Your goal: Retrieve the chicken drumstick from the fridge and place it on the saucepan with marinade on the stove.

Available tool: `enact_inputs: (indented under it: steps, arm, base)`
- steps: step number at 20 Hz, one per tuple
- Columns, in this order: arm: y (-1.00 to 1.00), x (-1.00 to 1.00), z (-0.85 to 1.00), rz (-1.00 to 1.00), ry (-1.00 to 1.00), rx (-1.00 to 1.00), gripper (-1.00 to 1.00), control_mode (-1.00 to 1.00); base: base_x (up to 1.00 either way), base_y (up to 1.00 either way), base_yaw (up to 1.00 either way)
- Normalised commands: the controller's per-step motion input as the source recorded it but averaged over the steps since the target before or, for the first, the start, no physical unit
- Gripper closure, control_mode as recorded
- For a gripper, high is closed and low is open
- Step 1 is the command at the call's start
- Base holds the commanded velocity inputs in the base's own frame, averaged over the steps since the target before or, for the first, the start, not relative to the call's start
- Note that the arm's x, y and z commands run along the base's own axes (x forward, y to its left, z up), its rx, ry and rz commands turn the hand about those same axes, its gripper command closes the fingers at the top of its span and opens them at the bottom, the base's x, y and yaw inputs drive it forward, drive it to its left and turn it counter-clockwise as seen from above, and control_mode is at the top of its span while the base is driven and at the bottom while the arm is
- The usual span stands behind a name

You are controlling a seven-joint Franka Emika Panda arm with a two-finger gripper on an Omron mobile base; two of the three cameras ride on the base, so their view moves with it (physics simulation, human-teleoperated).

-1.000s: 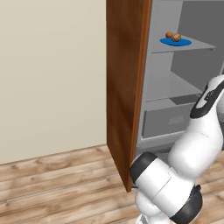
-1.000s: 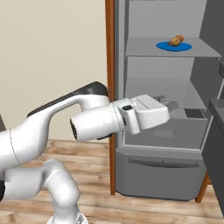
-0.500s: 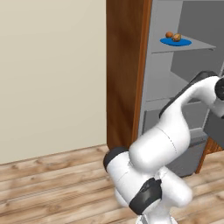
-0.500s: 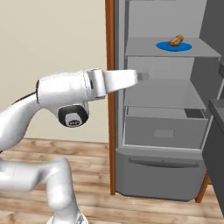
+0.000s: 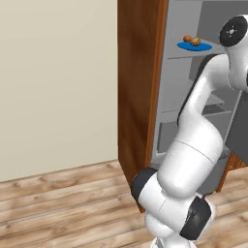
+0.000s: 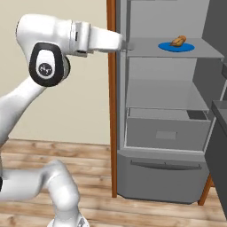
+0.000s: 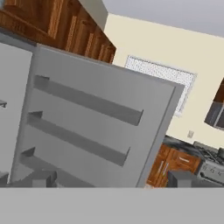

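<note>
Orange-brown and knobbly, the chicken drumstick (image 6: pixel 179 41) lying on a blue plate (image 6: pixel 170 47) on the upper shelf (image 6: pixel 146 48) of the open fridge (image 6: pixel 168 133), at upper right of the right base frame; same plate at upper right of the left base frame, drumstick (image 5: pixel 195 41) untouched and well apart from the arm. Retrieval step only beginning: reach toward the shelf not yet made. Forearm stretched level across the top of the right base frame, ending at the fridge's left edge, well left of the plate. Gripper (image 7: pixel 109 181) with jaws spread wide and holding nothing, grey fingertips (image 7: pixel 41 178) at the bottom of the hand frame, aimed at the inner face of the open fridge door (image 7: pixel 92 122) with its rail shelves rather than at the food. Next, judged from this: swing the hand round toward the shelf, bring the wide jaws over the drumstick, keep clear of the brown side panel (image 5: pixel 138 82) and shelf edge, then close.
</note>
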Motion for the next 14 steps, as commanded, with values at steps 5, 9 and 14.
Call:
enact_inputs:
  steps: [5,9,14]
  arm:
    - [0.13,0.04,0.45,0.0,0.0,0.4,-1.0,-1.0]
    - [0.21,0.0,0.32,-0.01,0.0,0.39,-1.0,-1.0]
    - [0.2,0.0,-0.24,0.0,-0.08,0.29,-1.0,-1.0]
  base:
    - [0.0,0.0,0.0]
    - [0.0,0.0,0.0]
    - [0.0,0.0,0.0]
